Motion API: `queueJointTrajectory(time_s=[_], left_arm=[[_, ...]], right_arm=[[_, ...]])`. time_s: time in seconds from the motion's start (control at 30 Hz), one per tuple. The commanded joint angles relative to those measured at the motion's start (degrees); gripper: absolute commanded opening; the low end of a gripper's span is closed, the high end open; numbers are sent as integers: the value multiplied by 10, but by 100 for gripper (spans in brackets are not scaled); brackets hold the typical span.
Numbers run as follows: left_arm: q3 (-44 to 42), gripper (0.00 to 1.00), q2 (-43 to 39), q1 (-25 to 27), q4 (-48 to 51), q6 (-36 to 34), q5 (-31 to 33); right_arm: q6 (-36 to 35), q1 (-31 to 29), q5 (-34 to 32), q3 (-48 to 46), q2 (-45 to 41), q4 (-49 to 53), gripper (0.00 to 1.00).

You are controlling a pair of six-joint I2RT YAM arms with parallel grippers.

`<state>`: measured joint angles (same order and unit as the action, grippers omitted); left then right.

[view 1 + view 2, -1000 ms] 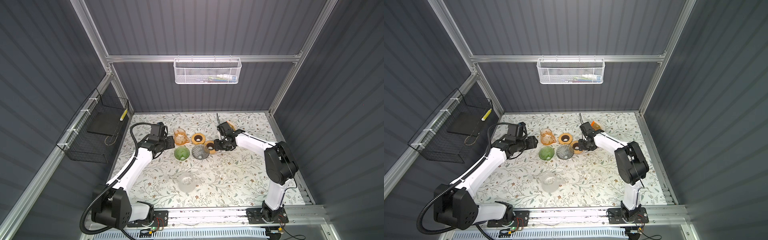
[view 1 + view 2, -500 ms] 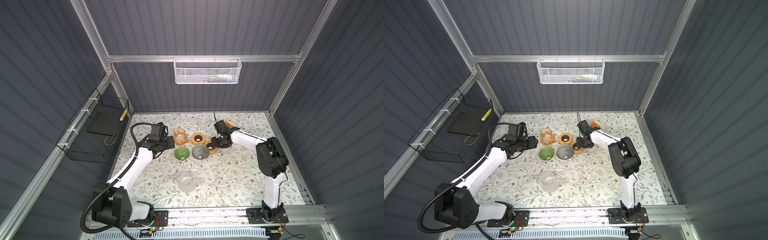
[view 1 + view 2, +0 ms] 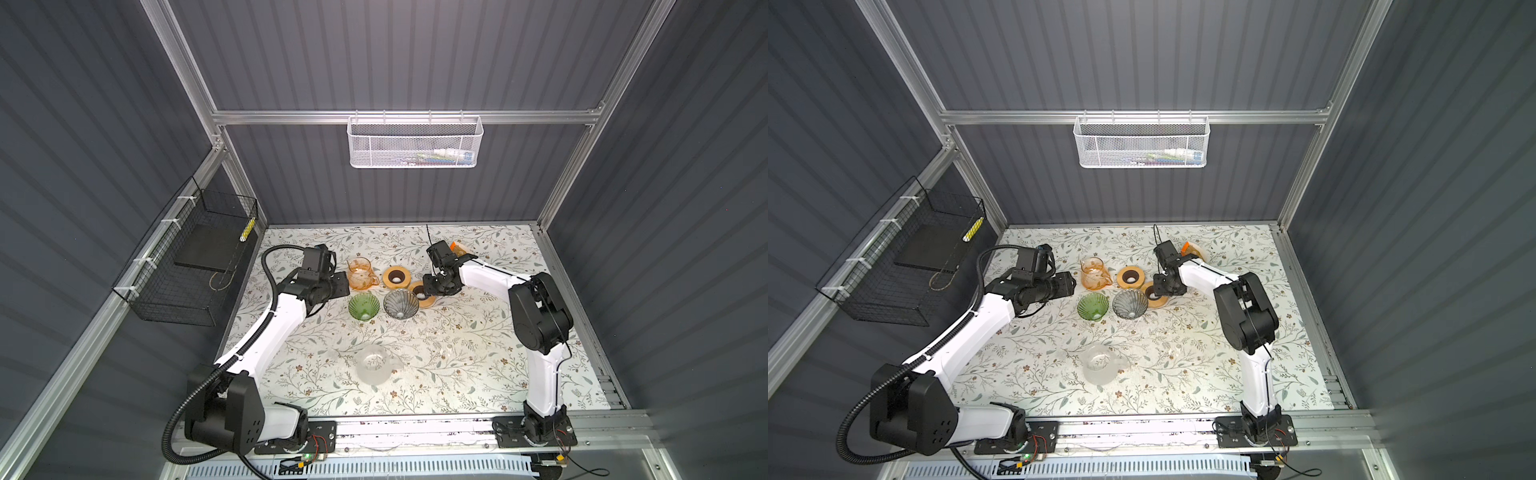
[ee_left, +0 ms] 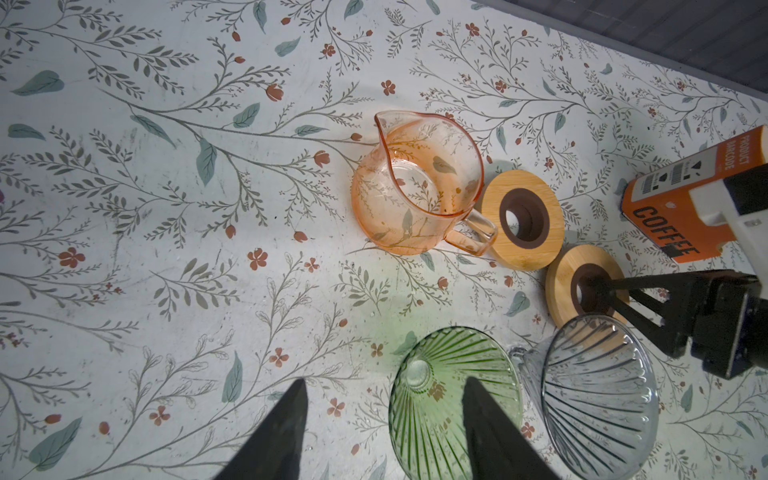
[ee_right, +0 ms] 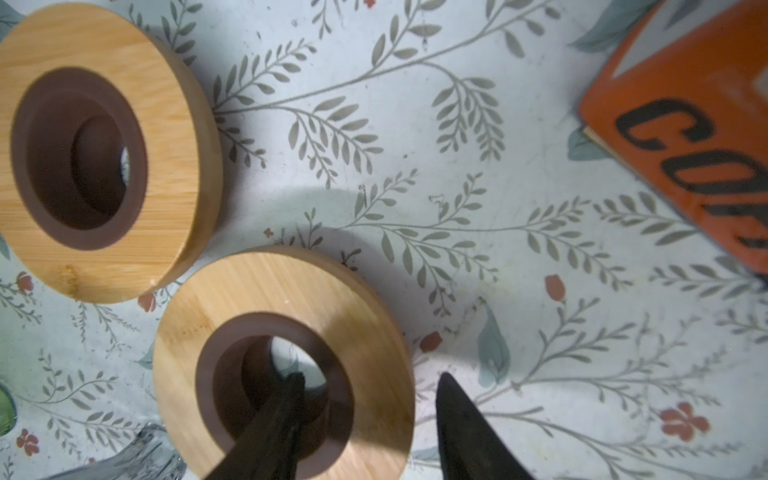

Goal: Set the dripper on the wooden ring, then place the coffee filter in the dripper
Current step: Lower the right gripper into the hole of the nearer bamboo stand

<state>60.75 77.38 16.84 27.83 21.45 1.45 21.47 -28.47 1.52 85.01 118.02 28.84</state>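
Floral tabletop: my right gripper has dropped onto the bamboo ring beneath me, jaws spread astride its rim; task proper still ahead.

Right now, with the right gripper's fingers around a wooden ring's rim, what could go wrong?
1. The right gripper has one finger in the hole of a wooden ring and one outside; closing could tip or skid it.
2. The grey glass dripper stands close beside that ring; dragging it may knock the glass.
3. The second ring and pink jug crowd the spot, leaving little room.
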Motion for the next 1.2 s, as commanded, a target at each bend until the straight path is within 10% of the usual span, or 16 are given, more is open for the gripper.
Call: queueJointTrajectory(time_s=[0.0,1.17], left_arm=[[18,60,-3,4,8,-5,-1],[11,60,-18,4,6,5,-3]], right_arm=[[2,2,-7,17,19,17,51],[0,3,-30,9,-13,21,27]])
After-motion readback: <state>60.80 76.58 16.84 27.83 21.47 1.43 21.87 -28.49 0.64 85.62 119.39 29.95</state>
